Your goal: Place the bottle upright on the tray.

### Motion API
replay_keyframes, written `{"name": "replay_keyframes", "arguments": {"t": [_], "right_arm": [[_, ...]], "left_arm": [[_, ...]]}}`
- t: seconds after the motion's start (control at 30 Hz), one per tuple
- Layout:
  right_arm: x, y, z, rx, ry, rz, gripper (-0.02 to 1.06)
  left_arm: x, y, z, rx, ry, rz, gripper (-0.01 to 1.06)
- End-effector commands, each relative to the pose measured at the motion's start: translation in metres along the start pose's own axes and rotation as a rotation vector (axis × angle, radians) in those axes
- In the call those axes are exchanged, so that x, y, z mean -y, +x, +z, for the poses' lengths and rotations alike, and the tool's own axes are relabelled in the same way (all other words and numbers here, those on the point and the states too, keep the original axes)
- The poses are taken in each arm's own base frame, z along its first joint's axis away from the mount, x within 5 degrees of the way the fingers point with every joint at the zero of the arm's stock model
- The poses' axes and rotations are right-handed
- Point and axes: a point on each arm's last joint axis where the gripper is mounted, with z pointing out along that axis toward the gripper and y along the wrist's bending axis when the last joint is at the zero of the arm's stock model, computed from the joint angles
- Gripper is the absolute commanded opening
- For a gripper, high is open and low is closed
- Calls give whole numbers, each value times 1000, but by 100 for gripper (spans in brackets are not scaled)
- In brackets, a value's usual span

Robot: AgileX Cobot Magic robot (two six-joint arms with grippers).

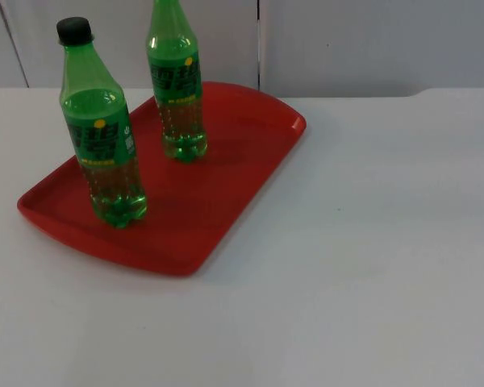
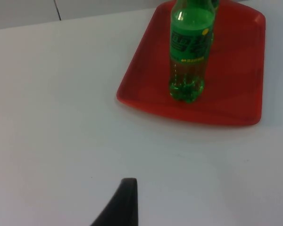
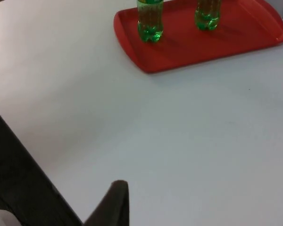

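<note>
Green plastic, two bottles stand upright on the red tray (image 1: 226, 201): the near bottle (image 1: 103, 137), black-capped, at its front left part, the far bottle (image 1: 176, 81) toward the back. From above, the cap shows; my wrist views cut it off. My left fingertip (image 2: 122, 202) and right fingertip (image 3: 113, 202) hang over white table (image 1: 371, 266), well apart from the tray; I cannot tell how my jaws stand.

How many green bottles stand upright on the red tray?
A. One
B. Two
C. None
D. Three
B: the black-capped bottle near the tray's front edge and a second green bottle farther back both stand upright on the red tray.
</note>
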Motion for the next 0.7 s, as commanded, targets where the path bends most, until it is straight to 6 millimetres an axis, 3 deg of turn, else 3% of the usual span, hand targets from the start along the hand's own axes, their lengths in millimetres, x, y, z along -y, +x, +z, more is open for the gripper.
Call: {"name": "replay_keyframes", "arguments": {"t": [0.0,0.67], "right_arm": [[0,0,0,5,-6,-19,105],[-1,0,0,6,-14,-40,105]], "left_arm": [[0,1,0,3,1,-2,98],[0,1,0,3,1,-2,101]]}}
